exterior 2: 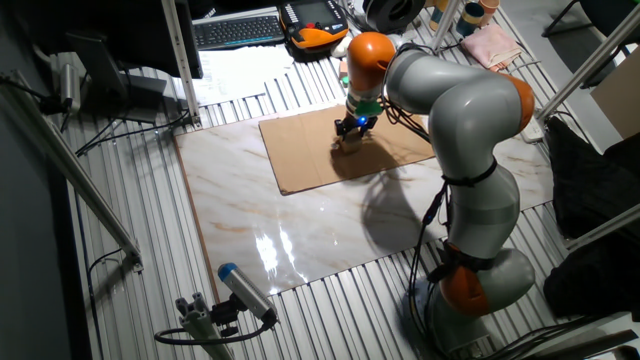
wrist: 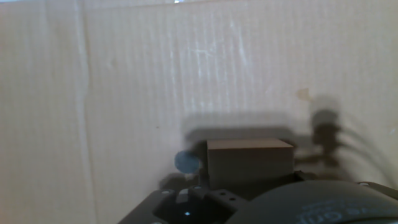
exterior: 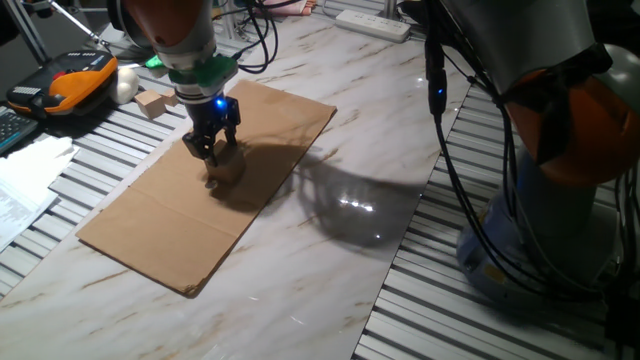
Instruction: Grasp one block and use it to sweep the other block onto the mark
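A brown cardboard sheet (exterior: 150, 220) lies on the marble table. My gripper (exterior: 212, 150) points down over its far half, right at a pale tan wooden cube (exterior: 226, 171), which also shows in the other fixed view (exterior 2: 350, 144). The fingertips are at the cube's sides, and they clamp it. In the hand view the cube (wrist: 249, 163) stands just beyond the dark hand body, and the small dark round mark (wrist: 185, 162) lies on the cardboard right beside its left side. I see no second cube on the cardboard.
A small tan wooden piece (exterior: 150, 103) and a white lump (exterior: 127, 82) lie off the cardboard at the back left, near an orange-black device (exterior: 75, 80). Cables and the robot's base (exterior: 560, 150) stand at the right. A power strip (exterior: 372, 22) lies at the back.
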`<move>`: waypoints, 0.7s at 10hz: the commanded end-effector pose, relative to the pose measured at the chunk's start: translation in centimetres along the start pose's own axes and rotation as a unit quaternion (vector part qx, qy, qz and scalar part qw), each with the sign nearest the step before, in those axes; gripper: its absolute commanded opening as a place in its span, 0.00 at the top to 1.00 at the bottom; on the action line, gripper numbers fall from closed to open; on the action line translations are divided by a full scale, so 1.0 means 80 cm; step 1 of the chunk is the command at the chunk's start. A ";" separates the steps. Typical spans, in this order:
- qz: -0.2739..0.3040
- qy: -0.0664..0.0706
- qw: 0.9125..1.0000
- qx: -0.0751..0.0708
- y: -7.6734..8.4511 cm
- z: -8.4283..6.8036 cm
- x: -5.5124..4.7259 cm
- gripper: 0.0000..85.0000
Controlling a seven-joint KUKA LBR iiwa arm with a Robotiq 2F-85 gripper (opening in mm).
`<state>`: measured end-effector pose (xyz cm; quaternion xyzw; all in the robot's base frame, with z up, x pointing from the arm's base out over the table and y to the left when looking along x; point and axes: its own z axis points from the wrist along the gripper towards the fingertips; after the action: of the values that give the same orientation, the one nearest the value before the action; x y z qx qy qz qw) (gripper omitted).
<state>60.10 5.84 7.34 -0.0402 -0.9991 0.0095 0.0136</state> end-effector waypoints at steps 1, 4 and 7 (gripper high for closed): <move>0.003 -0.003 1.000 0.001 0.004 0.000 0.000 1.00; 0.010 -0.005 1.000 0.001 0.013 0.000 0.000 1.00; 0.015 -0.008 1.000 -0.004 0.015 0.001 0.002 1.00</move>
<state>60.09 7.05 7.28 -0.0549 -0.9985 0.0058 0.0047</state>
